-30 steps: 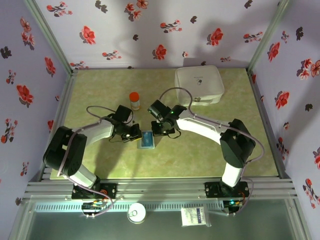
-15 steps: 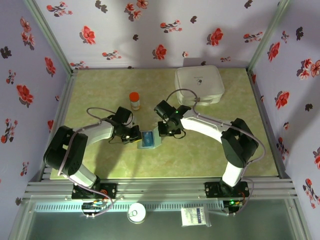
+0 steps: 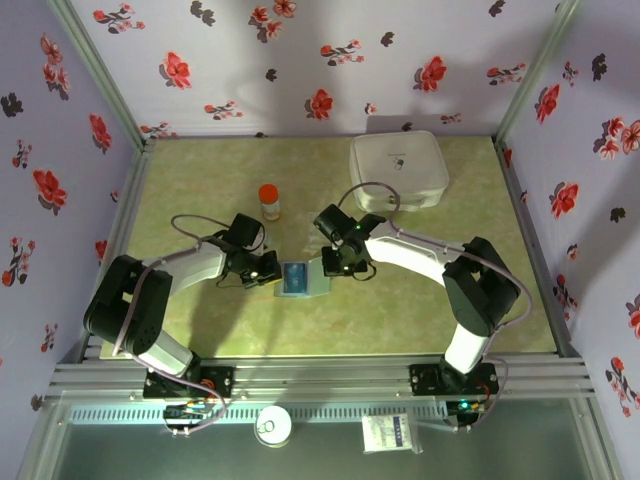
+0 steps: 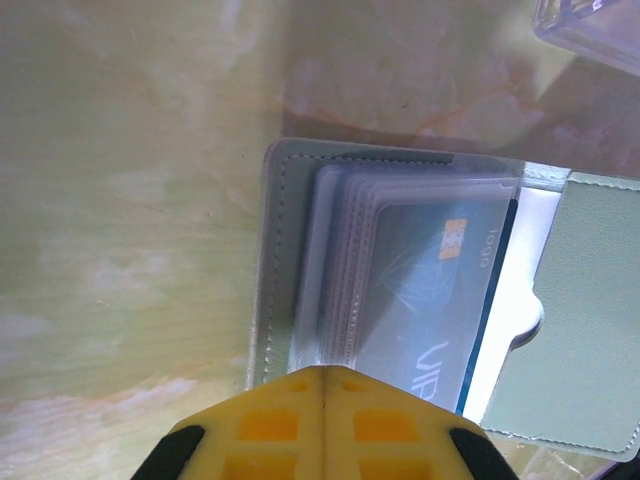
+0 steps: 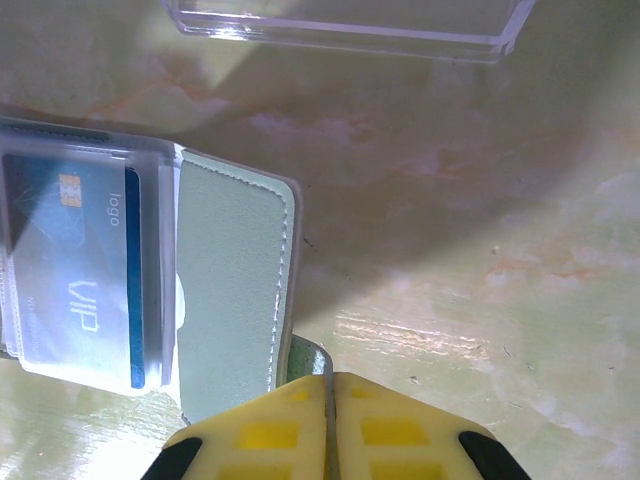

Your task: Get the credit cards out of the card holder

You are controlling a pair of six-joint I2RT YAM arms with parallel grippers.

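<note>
Bright overhead light, glare, sharp wrist close-ups

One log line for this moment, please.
card holder: open; credit cards: in sleeves; left gripper: shut; right gripper: shut on holder flap

- The table (image 3: 200, 180) has a green marbled top and flowered walls on three sides.
- The card holder (image 3: 314, 284) lies open near the table's middle, with a blue card (image 3: 293, 278) showing in its left half.
- The left gripper (image 3: 270, 272) sits at the holder's left edge.
- The right gripper (image 3: 335, 266) sits at its right edge.
- A small bottle (image 3: 269, 202) with a red cap stands upright, far of the left gripper.
- A white box (image 3: 398, 168) rests at the far right.
- A white disc (image 3: 271, 427) and a packet (image 3: 390, 433) lie near, below the rail.
</note>
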